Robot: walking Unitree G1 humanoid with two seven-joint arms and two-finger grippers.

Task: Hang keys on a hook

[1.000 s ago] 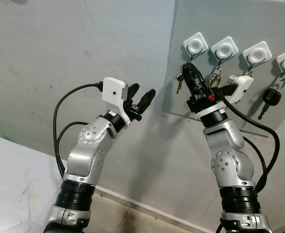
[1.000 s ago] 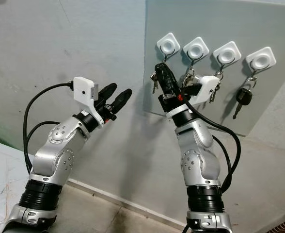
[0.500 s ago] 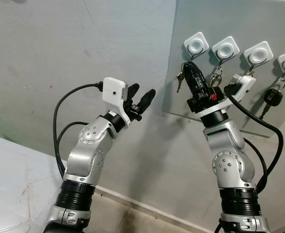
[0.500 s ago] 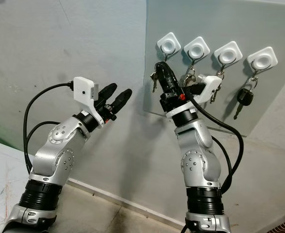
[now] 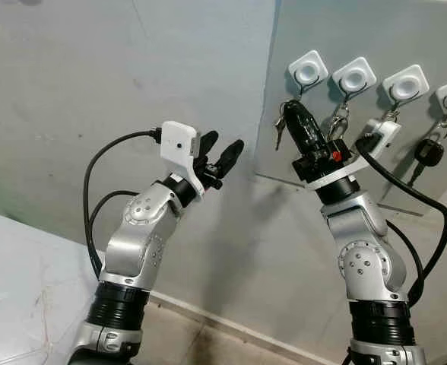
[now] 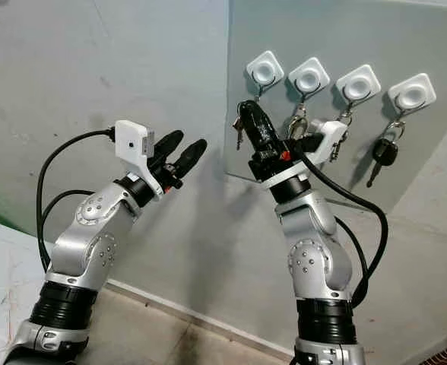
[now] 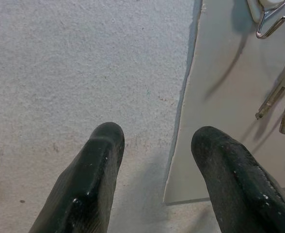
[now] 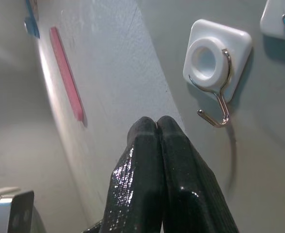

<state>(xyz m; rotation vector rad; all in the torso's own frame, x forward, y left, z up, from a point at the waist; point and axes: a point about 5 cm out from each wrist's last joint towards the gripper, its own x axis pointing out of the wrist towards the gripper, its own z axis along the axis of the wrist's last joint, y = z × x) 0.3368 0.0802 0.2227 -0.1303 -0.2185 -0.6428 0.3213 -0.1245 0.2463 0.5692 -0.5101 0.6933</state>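
Grey concrete wall [image 5: 94, 76] with a pale grey board [image 5: 406, 38] mounted on it. Right gripper [image 5: 290, 111] has its black fingers pressed together right under the leftmost white square hook with a metal wire [image 8: 211, 73], and a small bunch of silver keys [image 5: 280, 122] dangles at the fingertips, just below that hook and not on it yet. Left gripper [image 5: 224, 147] is spread wide, held up near the board's left edge, well apart from the keys. A black car key [image 5: 426, 152] hangs from the far right hook.
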